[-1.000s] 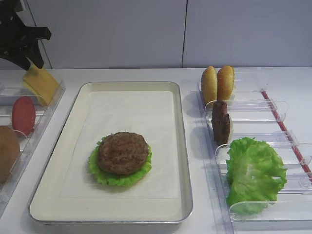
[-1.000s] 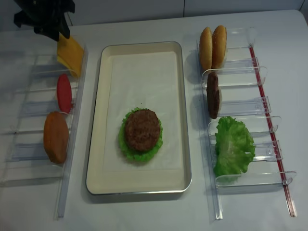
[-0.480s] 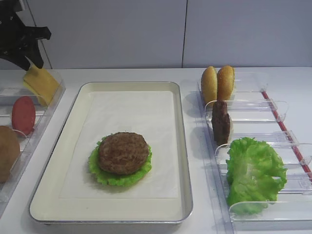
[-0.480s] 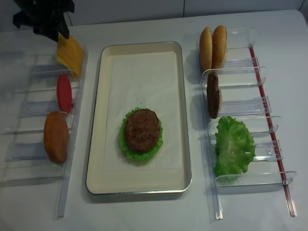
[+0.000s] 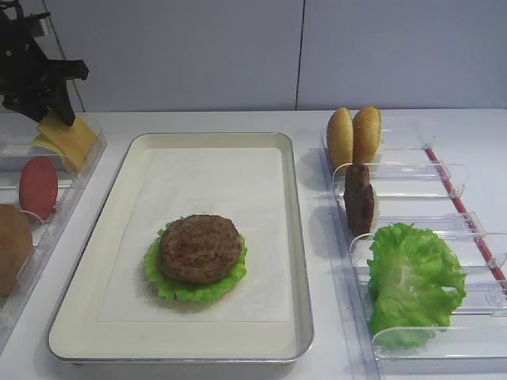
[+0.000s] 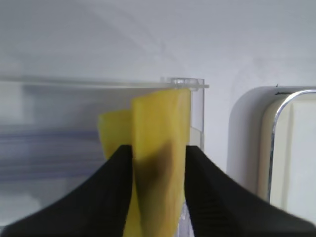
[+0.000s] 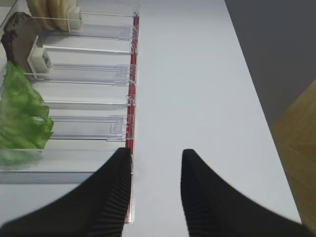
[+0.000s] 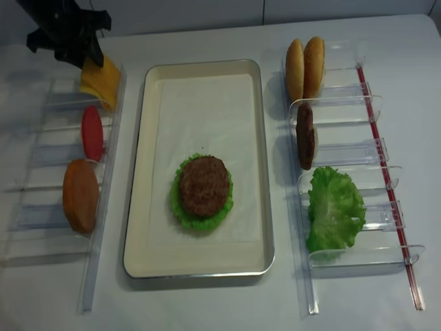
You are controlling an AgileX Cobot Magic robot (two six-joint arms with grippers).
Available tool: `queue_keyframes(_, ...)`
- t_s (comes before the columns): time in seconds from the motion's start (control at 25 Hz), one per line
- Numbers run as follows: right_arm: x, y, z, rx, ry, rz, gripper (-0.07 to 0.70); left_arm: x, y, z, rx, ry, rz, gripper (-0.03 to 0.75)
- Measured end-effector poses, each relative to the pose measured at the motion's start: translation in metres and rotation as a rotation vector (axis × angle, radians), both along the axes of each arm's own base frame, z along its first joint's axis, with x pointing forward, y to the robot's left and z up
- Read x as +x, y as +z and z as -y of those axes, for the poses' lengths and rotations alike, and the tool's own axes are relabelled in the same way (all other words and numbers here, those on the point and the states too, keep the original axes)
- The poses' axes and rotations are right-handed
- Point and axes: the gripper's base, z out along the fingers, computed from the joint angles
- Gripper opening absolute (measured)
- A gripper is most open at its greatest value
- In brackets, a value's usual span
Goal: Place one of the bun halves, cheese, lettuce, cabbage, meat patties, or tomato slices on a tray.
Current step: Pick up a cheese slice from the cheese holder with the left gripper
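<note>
The cheese (image 5: 70, 139) stands in the far compartment of the left clear bin, with a paler slice behind it. My left gripper (image 5: 49, 112) hangs over it, open. In the left wrist view its fingers (image 6: 111, 187) straddle the yellow-orange cheese (image 6: 160, 133), which fills the gap between them. On the cream tray (image 5: 295, 237) a meat patty (image 5: 200, 248) lies on lettuce (image 5: 164, 282). In the right wrist view my right gripper (image 7: 156, 155) is open and empty, over bare table beside the right bins' red strip; it does not show in the high views.
The left bin also holds a tomato slice (image 5: 38, 186) and a bun half (image 5: 12, 247). The right bins hold two bun halves (image 5: 354, 136), an upright patty (image 5: 358, 198) and loose lettuce (image 5: 412, 281). A wall rises behind the table.
My left gripper has come down a little over the cheese. Nothing else has moved.
</note>
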Motion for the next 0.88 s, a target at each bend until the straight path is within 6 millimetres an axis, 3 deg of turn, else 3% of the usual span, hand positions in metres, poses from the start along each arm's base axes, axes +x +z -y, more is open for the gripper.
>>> queue_keyframes(0.2, 0.0, 0.0, 0.0, 0.0, 0.0, 0.0, 0.268, 0.0, 0.0, 0.0, 0.0, 0.0, 0.0, 0.159)
queue_keyframes(0.4, 0.0, 0.0, 0.0, -0.001, 0.001, 0.0, 0.268, 0.002, 0.008, 0.0, 0.005, -0.005, 0.027, -0.004)
queue_keyframes(0.64, 0.0, 0.0, 0.0, -0.001, 0.001, 0.0, 0.268, 0.001, 0.028, 0.001, -0.006, -0.008, 0.072, -0.015)
queue_keyframes(0.88, 0.0, 0.0, 0.0, -0.001, 0.001, 0.0, 0.268, -0.012, 0.069, 0.008, -0.065, -0.007, 0.169, -0.016)
